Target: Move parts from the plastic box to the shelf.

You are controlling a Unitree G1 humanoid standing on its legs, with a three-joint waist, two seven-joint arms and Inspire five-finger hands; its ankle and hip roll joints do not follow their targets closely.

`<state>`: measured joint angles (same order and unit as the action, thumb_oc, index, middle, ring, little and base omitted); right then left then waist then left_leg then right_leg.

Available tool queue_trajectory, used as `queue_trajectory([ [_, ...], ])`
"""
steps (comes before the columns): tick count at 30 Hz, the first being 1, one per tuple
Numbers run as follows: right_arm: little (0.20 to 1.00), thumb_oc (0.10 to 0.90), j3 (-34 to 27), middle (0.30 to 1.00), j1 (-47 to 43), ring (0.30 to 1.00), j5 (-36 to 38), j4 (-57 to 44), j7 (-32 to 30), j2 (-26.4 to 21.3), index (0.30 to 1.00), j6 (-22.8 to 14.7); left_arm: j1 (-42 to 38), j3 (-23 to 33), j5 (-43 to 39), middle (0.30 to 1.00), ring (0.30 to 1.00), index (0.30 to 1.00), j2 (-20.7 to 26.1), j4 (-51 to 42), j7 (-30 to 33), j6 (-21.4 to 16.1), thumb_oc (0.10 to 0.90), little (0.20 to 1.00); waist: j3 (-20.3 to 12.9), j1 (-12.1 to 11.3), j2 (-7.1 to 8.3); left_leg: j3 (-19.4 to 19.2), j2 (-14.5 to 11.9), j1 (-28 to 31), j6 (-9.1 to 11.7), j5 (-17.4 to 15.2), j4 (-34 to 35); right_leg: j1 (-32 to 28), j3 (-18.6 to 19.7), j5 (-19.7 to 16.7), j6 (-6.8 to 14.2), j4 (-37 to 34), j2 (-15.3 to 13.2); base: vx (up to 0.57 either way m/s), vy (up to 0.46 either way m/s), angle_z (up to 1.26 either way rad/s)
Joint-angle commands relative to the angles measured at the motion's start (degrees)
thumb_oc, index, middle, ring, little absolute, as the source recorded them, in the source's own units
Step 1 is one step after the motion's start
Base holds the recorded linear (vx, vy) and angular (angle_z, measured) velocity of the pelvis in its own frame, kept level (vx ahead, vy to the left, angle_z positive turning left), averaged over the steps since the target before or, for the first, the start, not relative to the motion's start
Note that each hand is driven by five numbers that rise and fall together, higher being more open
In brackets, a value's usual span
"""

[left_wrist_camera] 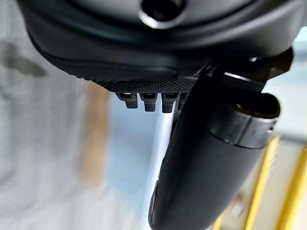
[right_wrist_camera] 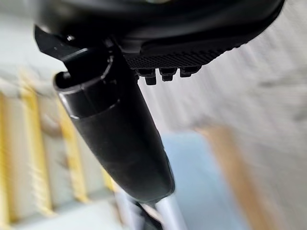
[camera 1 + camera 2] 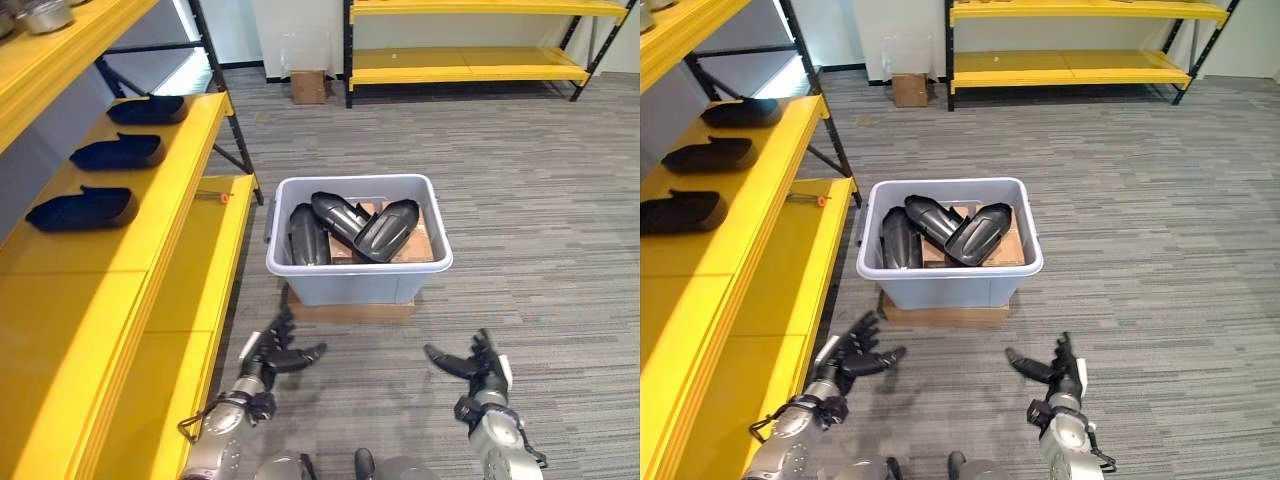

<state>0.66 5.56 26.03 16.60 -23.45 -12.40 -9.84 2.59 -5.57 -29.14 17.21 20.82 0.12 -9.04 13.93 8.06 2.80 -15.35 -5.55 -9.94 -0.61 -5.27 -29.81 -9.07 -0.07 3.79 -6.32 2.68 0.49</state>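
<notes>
Sitting on the grey carpet (image 3: 520, 200) ahead of both hands: a pale grey plastic box (image 3: 358, 268), resting on a flat brown board (image 3: 350, 311) that is peeking out beneath its near edge. Lying inside the box: three dark curved parts (image 3: 350, 225), one standing against the left wall, two leaning across each other toward the middle and right, over something brown at the bottom. Hovering low and near the box's front left corner, apart from it: the left hand (image 3: 275, 357), fingers spread and relaxed, thumb pointing inward, holding nothing. Hovering opposite, below the box's front right corner and a little farther back: the right hand (image 3: 472, 367), likewise spread open and empty, thumb reaching toward the left hand. Showing in each wrist view: a straight dark thumb and short fingertips (image 1: 144, 99) with the blurred box beyond, nothing gripped. Running along the robot's left: the yellow shelf (image 3: 120, 290), its middle level already carrying three similar dark parts (image 3: 82, 208) in a row, spaced apart, well away from either hand. Standing at the far wall: another yellow shelf (image 3: 470, 62), and a small cardboard box (image 3: 308, 86) on the floor beside it.
</notes>
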Motion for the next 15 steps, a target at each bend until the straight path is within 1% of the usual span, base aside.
queue_trajectory([
  [1, 1.000, 0.900, -2.15, 1.000, -2.61, 1.000, -2.34, -7.66, -4.76, -5.09, 1.000, -9.32, -3.56, 3.10, -2.56, 1.000, 1.000, 1.000, 1.16, -6.53, 4.20, -10.20, 0.900, 1.000, -2.74, 0.18, -0.44, 0.54, 1.68, 8.69, 0.47, 3.08, 15.07, 1.16, 1.68, -1.52, 6.98, -2.16, 1.22, 0.20, 0.129, -0.04],
  [2, 1.000, 0.900, -2.28, 1.000, -2.79, 1.000, -3.10, -8.97, -5.64, -5.35, 1.000, -10.19, -3.79, 3.76, -2.52, 1.000, 1.000, 1.000, 1.08, -6.87, 5.06, -11.00, 0.900, 1.000, -2.80, -0.19, -0.75, 1.72, 1.99, 8.92, 1.15, 4.31, 21.17, 0.07, 2.15, -1.05, 7.43, -2.76, 1.41, 0.28, 0.172, 0.00],
  [3, 1.000, 0.900, -2.51, 1.000, -2.97, 1.000, -3.55, -10.13, -6.10, -5.62, 1.000, -10.19, -3.77, 4.32, -2.45, 1.000, 1.000, 1.000, 0.94, -7.20, 5.64, -11.25, 0.900, 1.000, -2.97, -0.56, -0.92, 2.45, 2.15, 9.09, 1.63, 5.17, 25.36, -0.92, 2.53, -0.72, 7.75, -3.37, 1.40, 0.22, 0.110, -0.08],
  [4, 1.000, 0.900, -2.58, 1.000, -3.09, 1.000, -3.85, -10.51, -6.30, -5.72, 1.000, -10.65, -3.79, 4.56, -2.35, 1.000, 1.000, 1.000, 0.89, -7.32, 6.24, -11.73, 0.900, 1.000, -3.25, -0.79, -1.03, 2.61, 2.05, 8.94, 1.91, 5.71, 26.38, -0.89, 2.77, -0.80, 7.77, -3.59, 1.54, 0.20, 0.081, -0.23],
  [5, 1.000, 0.900, -2.58, 1.000, -3.06, 1.000, -4.25, -11.35, -6.60, -5.86, 1.000, -10.80, -3.61, 4.88, -2.23, 1.000, 1.000, 1.000, 0.83, -7.65, 6.98, -12.12, 0.900, 1.000, -3.22, -1.09, -1.21, 3.58, 1.80, 8.93, 2.49, 7.12, 29.31, -1.84, 3.00, -0.28, 7.85, -3.95, 1.70, 0.28, 0.085, -0.36],
  [6, 1.000, 0.900, -2.39, 1.000, -3.33, 1.000, -5.68, -12.62, -6.80, -6.14, 1.000, -11.40, -3.29, 6.01, -2.12, 1.000, 1.000, 1.000, 0.43, -7.45, 8.02, -13.19, 0.900, 1.000, -3.57, -1.96, -1.67, 5.10, 0.73, 8.04, 3.60, 9.83, 33.93, -2.94, 3.93, 0.60, 7.72, -4.21, 2.25, 0.33, 0.101, -0.40],
  [10, 1.000, 0.900, -1.80, 1.000, -3.38, 1.000, -7.06, -14.62, -6.24, -6.54, 1.000, -11.45, -3.58, 6.86, -0.81, 1.000, 1.000, 1.000, -0.70, -6.17, 11.68, -15.63, 0.900, 1.000, -3.46, -2.14, -1.94, 4.96, -0.56, 5.99, 4.20, 9.92, 34.80, -3.68, 3.81, 2.26, 7.66, -2.99, 2.12, 0.21, 0.094, -0.58],
  [12, 1.000, 0.900, -1.43, 1.000, -3.53, 1.000, -6.41, -15.78, -4.95, -6.94, 1.000, -10.96, -3.56, 7.15, 0.42, 1.000, 1.000, 1.000, -1.07, -6.41, 14.02, -16.86, 0.900, 1.000, -3.28, -2.18, -2.25, 5.08, -0.97, 6.25, 4.29, 9.94, 34.81, -3.53, 3.51, 3.64, 7.44, -1.32, 2.13, 0.22, 0.151, -0.21],
  [15, 1.000, 0.900, -1.31, 1.000, -3.43, 1.000, -6.37, -16.56, -4.22, -7.20, 1.000, -10.78, -2.64, 7.85, 0.77, 1.000, 1.000, 1.000, -1.16, -7.40, 15.23, -18.33, 0.900, 1.000, -2.95, -2.54, -2.45, 6.07, -1.19, 6.82, 4.70, 10.07, 34.81, -3.21, 3.12, 4.85, 7.11, 0.51, 2.22, 0.21, 0.154, -0.02],
])
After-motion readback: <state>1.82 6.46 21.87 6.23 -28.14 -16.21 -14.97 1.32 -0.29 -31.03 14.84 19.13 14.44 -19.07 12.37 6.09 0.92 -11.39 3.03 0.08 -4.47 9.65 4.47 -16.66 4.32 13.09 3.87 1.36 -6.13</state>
